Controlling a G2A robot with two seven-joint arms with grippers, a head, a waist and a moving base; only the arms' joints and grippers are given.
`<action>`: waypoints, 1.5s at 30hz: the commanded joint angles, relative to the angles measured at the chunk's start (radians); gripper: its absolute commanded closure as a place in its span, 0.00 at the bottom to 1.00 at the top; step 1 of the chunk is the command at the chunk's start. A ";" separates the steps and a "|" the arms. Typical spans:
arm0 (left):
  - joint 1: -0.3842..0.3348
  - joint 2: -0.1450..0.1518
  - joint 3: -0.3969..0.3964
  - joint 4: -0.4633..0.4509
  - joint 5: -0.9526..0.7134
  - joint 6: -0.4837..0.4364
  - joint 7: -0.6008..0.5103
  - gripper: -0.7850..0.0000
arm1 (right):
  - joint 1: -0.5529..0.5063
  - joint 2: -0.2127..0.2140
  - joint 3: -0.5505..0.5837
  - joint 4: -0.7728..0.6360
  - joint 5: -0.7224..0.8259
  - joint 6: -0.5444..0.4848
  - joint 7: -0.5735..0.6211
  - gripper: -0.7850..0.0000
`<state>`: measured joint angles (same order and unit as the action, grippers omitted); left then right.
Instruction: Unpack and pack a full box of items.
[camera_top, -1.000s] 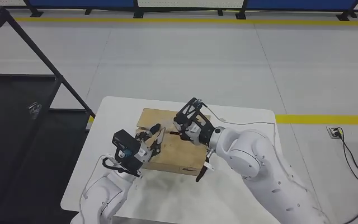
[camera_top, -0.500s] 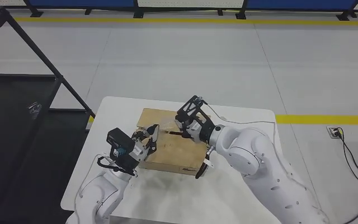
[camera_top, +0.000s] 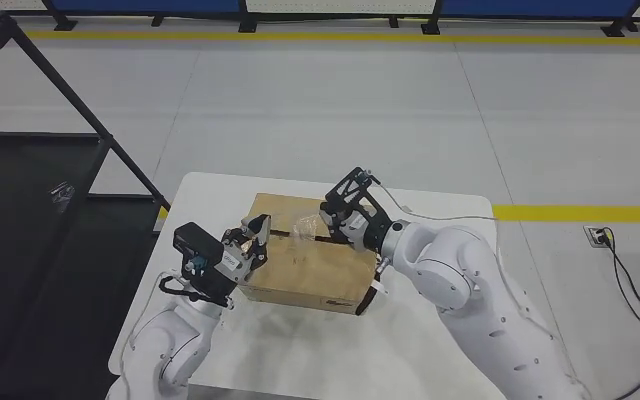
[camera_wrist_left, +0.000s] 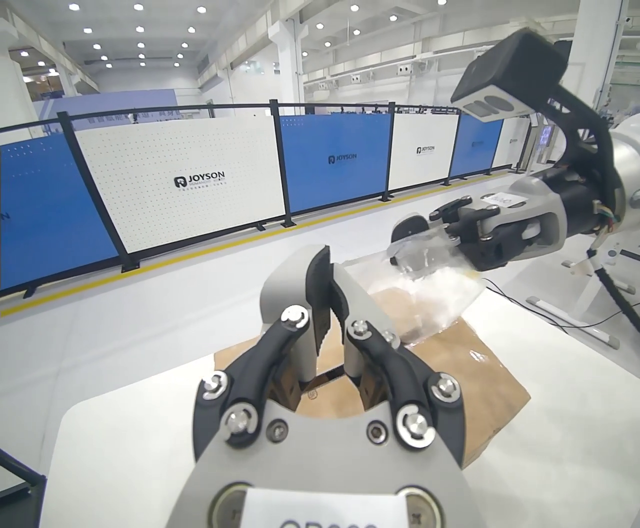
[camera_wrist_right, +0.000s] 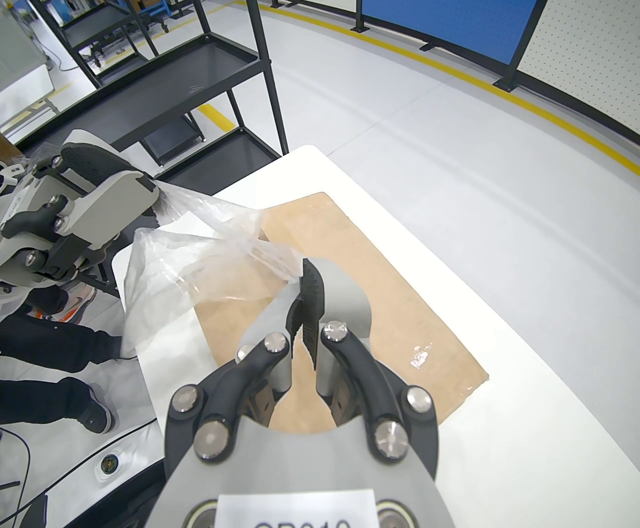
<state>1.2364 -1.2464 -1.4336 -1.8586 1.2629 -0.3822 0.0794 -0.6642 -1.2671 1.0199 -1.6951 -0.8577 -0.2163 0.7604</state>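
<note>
Above the box (camera_top: 310, 278), the left gripper (camera_wrist_left: 330, 287) and right gripper (camera_wrist_right: 310, 290) each pinch the clear bag (camera_wrist_right: 200, 260), seemingly by thin edges. Pulling apart could tear it or slip it free.

Your box (camera_top: 300, 275) sits on the bench (camera_top: 420, 335). Above it, the bag (camera_wrist_right: 200, 260) hangs between the left gripper (camera_wrist_left: 327, 272) at the box's left end and the right gripper (camera_wrist_right: 306, 282) toward its right.

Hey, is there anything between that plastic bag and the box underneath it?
Nothing visible. The bag hangs stretched between the left gripper and right gripper, both shut on it, directly over the box.
</note>
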 joint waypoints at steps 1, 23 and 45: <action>0.001 0.001 -0.006 0.001 -0.004 0.000 0.001 1.00 | -0.002 0.001 0.005 -0.001 0.001 -0.002 -0.001 1.00; 0.031 0.014 -0.085 -0.017 -0.044 0.000 0.016 1.00 | -0.019 0.004 0.045 -0.009 -0.014 0.020 0.003 1.00; 0.116 0.036 -0.243 -0.018 -0.194 -0.089 -0.016 1.00 | -0.093 0.018 0.122 -0.054 -0.031 0.076 0.017 1.00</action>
<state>1.3506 -1.2106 -1.6750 -1.8759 1.0705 -0.4703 0.0633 -0.7562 -1.2494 1.1412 -1.7488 -0.8881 -0.1419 0.7768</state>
